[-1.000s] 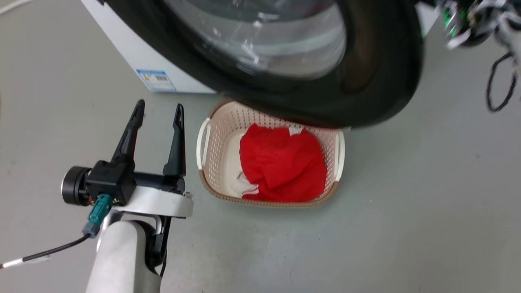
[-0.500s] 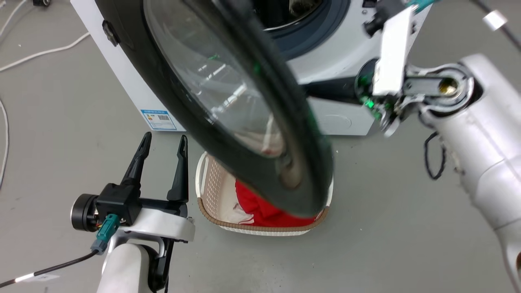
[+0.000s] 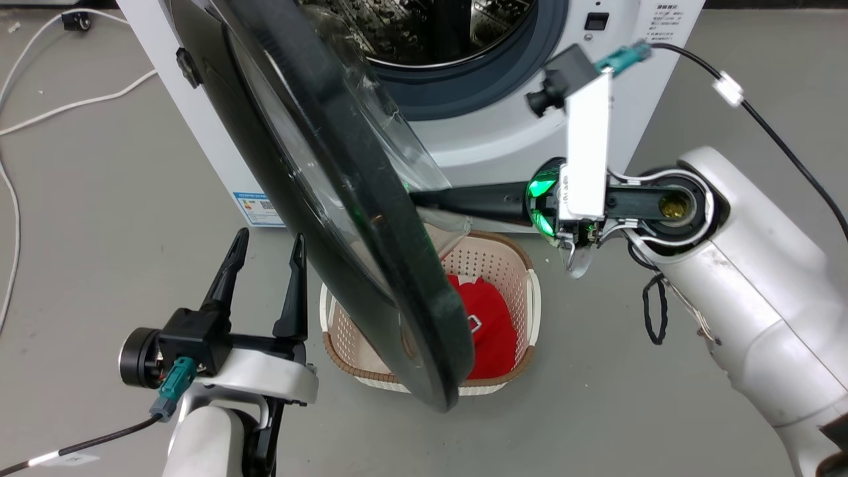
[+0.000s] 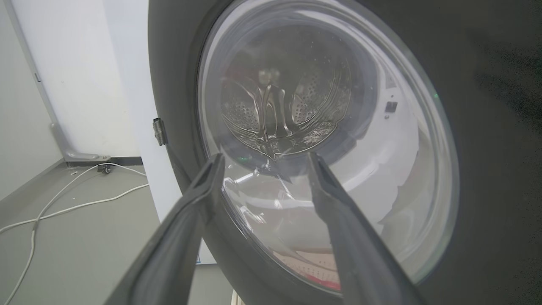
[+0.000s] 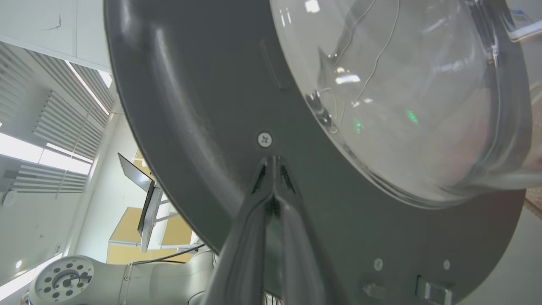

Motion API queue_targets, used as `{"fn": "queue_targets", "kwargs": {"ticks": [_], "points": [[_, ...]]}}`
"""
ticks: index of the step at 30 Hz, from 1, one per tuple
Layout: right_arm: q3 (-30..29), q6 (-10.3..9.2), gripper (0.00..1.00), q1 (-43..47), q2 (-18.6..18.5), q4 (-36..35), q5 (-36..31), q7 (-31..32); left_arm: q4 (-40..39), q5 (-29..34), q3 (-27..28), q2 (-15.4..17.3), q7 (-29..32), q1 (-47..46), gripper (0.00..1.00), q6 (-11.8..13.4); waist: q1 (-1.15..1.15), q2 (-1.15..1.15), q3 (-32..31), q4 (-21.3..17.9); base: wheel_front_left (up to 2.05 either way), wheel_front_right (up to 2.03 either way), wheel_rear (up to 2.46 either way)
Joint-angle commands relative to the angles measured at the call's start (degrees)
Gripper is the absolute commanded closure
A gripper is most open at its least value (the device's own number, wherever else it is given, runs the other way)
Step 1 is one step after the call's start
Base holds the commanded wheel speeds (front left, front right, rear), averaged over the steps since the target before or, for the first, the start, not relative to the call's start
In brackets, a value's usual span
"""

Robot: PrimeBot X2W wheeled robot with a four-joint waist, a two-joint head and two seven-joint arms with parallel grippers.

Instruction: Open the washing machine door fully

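Observation:
The washing machine door point(image 3: 344, 218), glossy black with a bulging glass window, stands swung out from the white washing machine point(image 3: 503, 146) and shows nearly edge-on in the head view. The steel drum is exposed behind it. My right gripper point(image 3: 417, 196) is shut, and its joined tips point(image 5: 273, 163) press on the door's inner face point(image 5: 190, 106) just below a screw, beside the glass bowl. My left gripper point(image 3: 270, 235) hangs open on the door's outer side, apart from it. In the left wrist view its fingers point(image 4: 266, 156) frame the door's window point(image 4: 322, 140), holding nothing.
A cream perforated basket point(image 3: 530, 291) holding red cloth point(image 3: 493, 324) sits on the floor under the door's lower edge. White cables point(image 3: 40, 112) trail over the grey floor at the left. A blue label point(image 3: 255, 207) marks the machine's lower front corner.
The head view has shifted, bringing the drum into sight. The door has swung further out, from broad-on to nearly edge-on, with the right arm following behind it. The left gripper stays open.

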Motion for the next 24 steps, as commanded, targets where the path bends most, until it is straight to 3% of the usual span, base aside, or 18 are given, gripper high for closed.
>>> {"fn": "queue_targets", "kwargs": {"ticks": [1,5,6,7,8,9,11,12,14,21,24], "points": [[-0.94,-0.02,1.00,1.62,-0.33,-0.33,0.59,-2.22,0.20,0.25,0.10,-0.08,-0.13,0.78,0.00,-0.11,0.00,0.00,-0.42,-0.14,0.00,0.00,0.00],[-4.90,-0.01,1.00,4.88,-1.56,0.29,1.21,-11.85,0.44,0.21,0.48,-0.08,-0.13,1.39,0.00,0.01,0.00,0.00,-1.71,-0.50,0.00,0.00,0.00],[-6.42,-0.01,0.91,5.84,-2.12,0.34,1.44,-14.55,0.52,0.44,0.48,-0.09,-0.13,1.62,0.00,0.03,0.00,0.00,-2.07,-0.58,0.00,0.00,0.00],[-8.06,-0.01,0.70,6.83,-2.71,0.35,1.78,-17.37,0.60,0.63,0.52,-0.09,-0.13,1.83,0.00,0.06,0.00,0.00,-2.28,-0.67,0.00,0.00,0.00],[-9.33,-0.01,0.25,7.87,-2.97,0.12,1.77,-20.10,0.65,0.55,0.65,-0.09,-0.13,1.93,0.00,0.08,0.00,0.00,-2.55,-0.80,0.00,0.00,0.00],[-10.63,-0.01,0.00,9.17,-3.48,-0.24,1.62,-22.69,0.69,0.63,0.74,-0.08,-0.13,2.07,0.00,0.13,0.00,0.00,-2.80,-0.91,0.00,0.00,0.00],[-13.31,-0.01,0.00,12.08,-4.12,-1.13,1.93,-28.06,0.68,0.77,1.03,-0.05,-0.13,2.35,0.00,0.18,0.00,0.00,-3.13,-1.25,0.00,0.00,0.00],[-16.45,-0.01,0.00,17.65,-5.53,-4.24,1.45,-34.84,0.68,0.77,1.60,0.01,-0.13,3.24,0.00,0.26,0.00,0.00,-3.67,-1.93,0.00,0.00,0.00],[-19.14,-0.01,0.00,24.28,-6.45,-7.88,1.32,-40.71,0.58,0.76,2.21,0.09,-0.13,3.74,0.00,0.36,0.00,0.00,-4.27,-2.61,0.00,0.00,0.00],[-22.49,-0.01,0.00,39.35,-8.40,-14.99,-3.71,-55.14,1.15,0.55,3.08,0.11,-0.13,5.58,0.00,0.37,0.00,0.00,-6.19,-3.90,0.00,0.00,0.00],[-22.31,-0.01,0.00,43.75,-9.63,-14.99,-10.34,-61.00,1.51,0.51,3.32,0.12,-0.13,6.01,0.00,0.34,0.00,0.00,-7.22,-4.15,0.00,0.00,0.00]]}}
